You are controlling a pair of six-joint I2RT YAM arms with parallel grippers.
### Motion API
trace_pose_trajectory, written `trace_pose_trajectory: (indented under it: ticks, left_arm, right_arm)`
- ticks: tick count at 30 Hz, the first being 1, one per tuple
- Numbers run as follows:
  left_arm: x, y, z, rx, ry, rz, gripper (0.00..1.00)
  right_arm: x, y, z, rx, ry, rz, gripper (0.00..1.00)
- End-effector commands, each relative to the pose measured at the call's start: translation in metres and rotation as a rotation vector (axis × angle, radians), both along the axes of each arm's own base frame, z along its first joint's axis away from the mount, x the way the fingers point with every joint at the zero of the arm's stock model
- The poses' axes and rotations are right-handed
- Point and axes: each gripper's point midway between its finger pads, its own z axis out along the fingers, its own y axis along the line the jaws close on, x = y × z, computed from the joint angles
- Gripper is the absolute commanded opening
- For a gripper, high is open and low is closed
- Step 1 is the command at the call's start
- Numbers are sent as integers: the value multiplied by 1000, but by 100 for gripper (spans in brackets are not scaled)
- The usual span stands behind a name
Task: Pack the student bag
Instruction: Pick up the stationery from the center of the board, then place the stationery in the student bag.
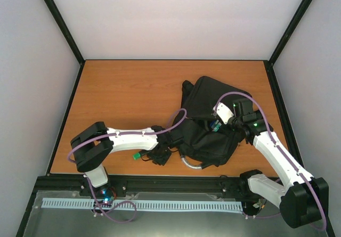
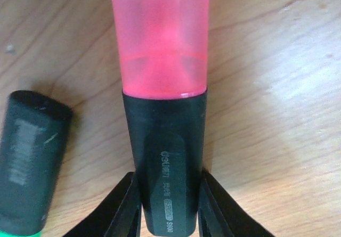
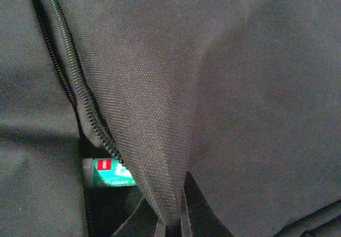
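Observation:
The black student bag [image 1: 210, 122] lies at the middle right of the table. My right gripper [image 1: 217, 124] is shut on a fold of its fabric [image 3: 176, 141] beside the open zip [image 3: 80, 93]. A green-labelled item [image 3: 109, 173] shows inside the opening. My left gripper [image 1: 160, 153] sits low at the bag's left front edge, shut on a pink highlighter [image 2: 165, 88] by its black cap end, which lies on the wood. A green highlighter [image 1: 139, 155] lies just left of it, its black cap [image 2: 29, 157] in the left wrist view.
The bag's grey loop handle [image 1: 191, 164] sticks out toward the near table edge. The bag's black straps [image 1: 185, 90] spread at its far left side. Black frame posts and pale walls bound the table.

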Motion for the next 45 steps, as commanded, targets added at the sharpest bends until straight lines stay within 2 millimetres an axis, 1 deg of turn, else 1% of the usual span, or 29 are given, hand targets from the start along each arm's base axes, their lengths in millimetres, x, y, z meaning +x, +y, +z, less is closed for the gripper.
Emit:
trace_pose_trajectory:
  ticks: [1,4,8,9,13,15,19,21,25,29,35,36,41,43,45]
  left_arm:
    - [12,14,21,62,-87,30,21]
    - [18,19,45,58,-138,31,19]
    - [22,17,76,14,-174,24,19]
    - [21,13,82,-10,-170,10,18]
    - [14,-21,101,-146,-130,-104,18]
    - [14,-43,111,-225,-124,-146,19]
    - [6,-84,121,-359,-62,-220,19]
    - [4,-101,122,-412,-35,-248,19]
    - [12,-127,116,-453,-37,-273,19]
    - [27,-145,104,-445,-77,-274,18]
    - [58,-172,104,-447,-184,-268,17]
    - [62,-176,99,-436,-188,-272,17]
    - [81,-188,89,-395,-237,-270,17]
    - [88,-194,91,-398,-259,-267,17]
    - [93,-200,93,-411,-280,-255,19]
  right_arm:
    - [6,12,18,47,-45,42,3]
    - [6,12,18,46,-47,42,3]
    - [6,12,18,44,-48,39,3]
    - [7,11,19,42,-51,37,3]
    - [8,11,21,44,-58,30,3]
    - [8,10,22,44,-60,27,3]
    - [7,10,22,42,-60,24,3]
    - [8,9,23,41,-66,19,3]
    - [8,8,23,37,-67,11,3]
    - [9,7,22,34,-69,10,3]
    - [9,8,20,36,-54,12,3]
    - [9,8,19,36,-51,11,3]
    - [8,8,19,37,-53,11,3]
    - [9,8,20,37,-58,12,3]
    - [9,8,21,36,-59,10,3]
